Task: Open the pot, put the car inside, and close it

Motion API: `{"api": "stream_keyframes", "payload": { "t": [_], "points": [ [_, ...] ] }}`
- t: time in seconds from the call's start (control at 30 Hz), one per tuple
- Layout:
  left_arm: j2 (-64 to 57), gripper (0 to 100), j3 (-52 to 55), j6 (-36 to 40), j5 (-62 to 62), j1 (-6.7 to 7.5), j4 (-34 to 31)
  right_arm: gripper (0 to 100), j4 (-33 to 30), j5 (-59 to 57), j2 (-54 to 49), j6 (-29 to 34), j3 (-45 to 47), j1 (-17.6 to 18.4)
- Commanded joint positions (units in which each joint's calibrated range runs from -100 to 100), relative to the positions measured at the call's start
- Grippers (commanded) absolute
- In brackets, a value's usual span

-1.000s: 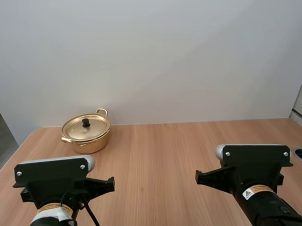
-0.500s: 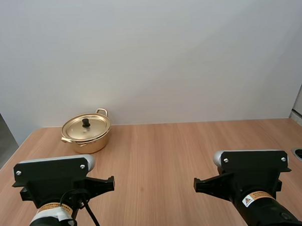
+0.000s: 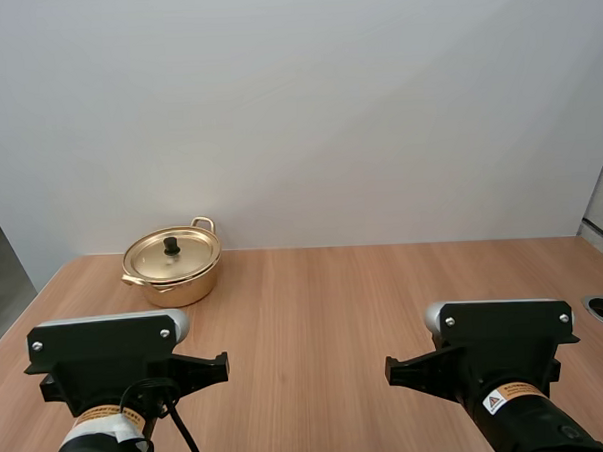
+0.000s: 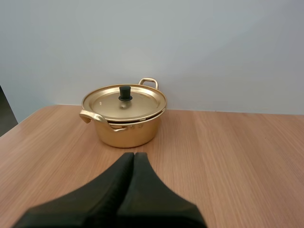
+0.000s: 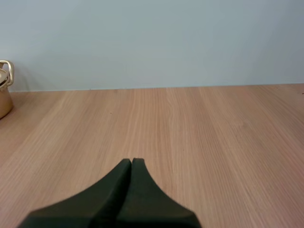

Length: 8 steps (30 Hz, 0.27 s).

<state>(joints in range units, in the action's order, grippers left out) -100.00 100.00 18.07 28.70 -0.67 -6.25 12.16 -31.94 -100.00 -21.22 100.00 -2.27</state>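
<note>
The golden pot point(image 4: 126, 133), its lid point(image 4: 124, 102) on, stands on the tabletop point(image 4: 228, 152). The left fingers point(image 4: 118, 178) and the right fingers point(image 5: 116, 183) lie together, empty.

The right gripper point(image 5: 131, 161) has its two black fingers pressed together into one dark wedge, pinching nothing, low over the wooden table point(image 5: 204, 128). At the table's far edge, against the pale wall point(image 5: 156, 38), a sliver of the golden pot point(image 5: 4, 99) shows with its loop handle point(image 5: 7, 72).
</note>
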Motion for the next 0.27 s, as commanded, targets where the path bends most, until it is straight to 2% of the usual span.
{"api": "stream_keyframes", "payload": {
  "t": [0.0,0.23],
  "points": [
    [0.0,0,0.0,-0.1,0.0,0.05,-0.1,0,0.0,0.0,0.0,0.0,0.0,-0.1],
    [0.0,0,0.0,-0.1,0.0,0.05,-0.1,0,0.0,0.0,0.0,0.0,0.0,-0.2]
  ]
}}
